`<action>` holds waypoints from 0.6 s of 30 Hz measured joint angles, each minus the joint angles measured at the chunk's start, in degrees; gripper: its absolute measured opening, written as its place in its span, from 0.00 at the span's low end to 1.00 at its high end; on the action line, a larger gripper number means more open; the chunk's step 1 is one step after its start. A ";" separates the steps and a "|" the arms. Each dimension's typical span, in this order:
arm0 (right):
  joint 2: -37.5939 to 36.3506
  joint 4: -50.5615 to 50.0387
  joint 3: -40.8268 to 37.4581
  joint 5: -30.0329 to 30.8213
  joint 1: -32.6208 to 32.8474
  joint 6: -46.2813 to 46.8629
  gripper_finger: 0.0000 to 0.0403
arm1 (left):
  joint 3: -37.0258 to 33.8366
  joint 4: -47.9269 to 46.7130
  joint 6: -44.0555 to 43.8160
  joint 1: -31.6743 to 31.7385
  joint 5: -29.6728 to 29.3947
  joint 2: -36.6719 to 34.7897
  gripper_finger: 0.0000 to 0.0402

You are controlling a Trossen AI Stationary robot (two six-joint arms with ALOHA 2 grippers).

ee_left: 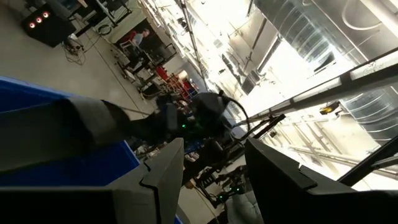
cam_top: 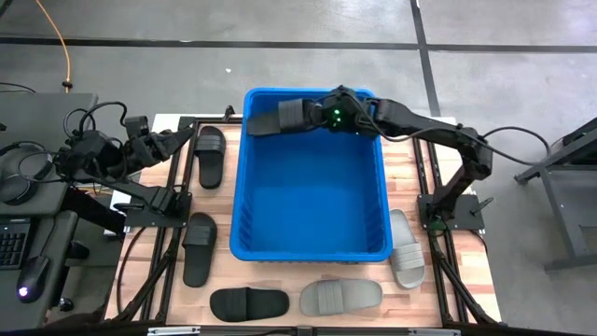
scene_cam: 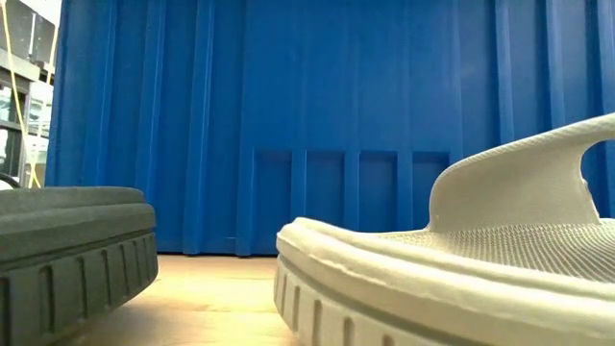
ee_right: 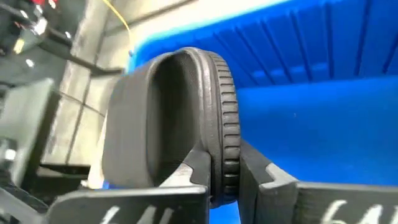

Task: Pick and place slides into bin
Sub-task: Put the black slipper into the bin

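Five slides lay on the tabletop (cam_top: 149,271) around the blue bin (cam_top: 312,250): a black slide (cam_top: 210,155) and another black slide (cam_top: 200,247) at its left wall, a third black slide (cam_top: 249,302) and a grey slide (cam_top: 340,297) along its near wall, and a light grey slide (cam_top: 404,247) at its right. The right pincer (cam_top: 315,116) was clamped on the sole edge of a dark slide (cam_top: 284,116) held over the bin's far rim, long axis along that rim, free end toward the far left corner. The left pincer (cam_top: 183,136) waited at the tabletop's left edge, fingers (ee_left: 163,175) apart, holding nothing.
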 joint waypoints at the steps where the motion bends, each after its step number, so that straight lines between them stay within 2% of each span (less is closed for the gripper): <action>1: -0.59 -0.50 0.00 1.03 0.06 -0.05 0.02 | 0.00 -0.02 0.02 0.00 0.00 0.00 0.40; 5: -2.43 -2.55 0.00 2.96 -0.60 0.56 0.02 | 0.00 -0.09 1.12 0.00 -0.07 0.00 0.40; 8: -2.47 -3.50 0.04 1.85 -1.46 0.95 0.02 | 0.00 -0.04 1.42 0.00 -0.28 0.00 0.40; 18: 2.81 -1.48 0.04 -1.81 -3.65 0.59 0.02 | 0.00 -0.02 1.41 0.00 -0.42 0.00 0.40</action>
